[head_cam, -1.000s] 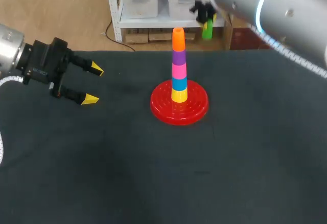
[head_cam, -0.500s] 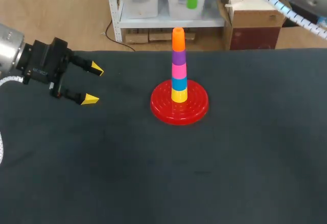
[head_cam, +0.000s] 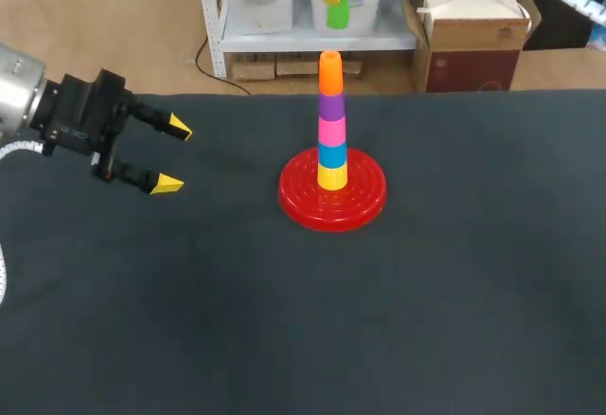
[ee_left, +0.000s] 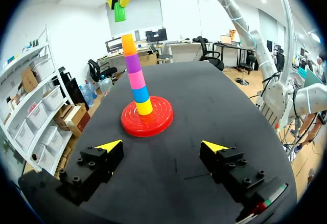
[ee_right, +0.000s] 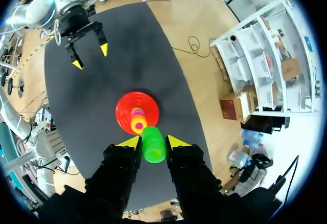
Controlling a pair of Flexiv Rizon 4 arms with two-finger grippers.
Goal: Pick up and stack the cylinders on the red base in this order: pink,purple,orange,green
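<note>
My right gripper point(ee_right: 153, 142) is clamped on the green cylinder point(ee_right: 153, 151), with one yellow-tipped finger pressed to each side of it. It hangs high in the air, and from the right wrist camera the tower shows well below, just ahead of the cylinder. On the dark table point(head_cam: 454, 292) stands the round red base point(head_cam: 365, 202). A tower of five cylinders stands upright on its middle: the yellow cylinder point(head_cam: 332, 177) at the bottom, then the blue cylinder point(head_cam: 332, 154), the pink cylinder point(head_cam: 331, 131), the purple cylinder point(head_cam: 330, 107), and the orange cylinder point(head_cam: 329, 72) on top. The green cylinder touches none of them. My left gripper point(head_cam: 175, 157) is over the left part of the table, well apart from the base. Its two fingers are spread wide with nothing between them, and their tips point toward the tower.
</note>
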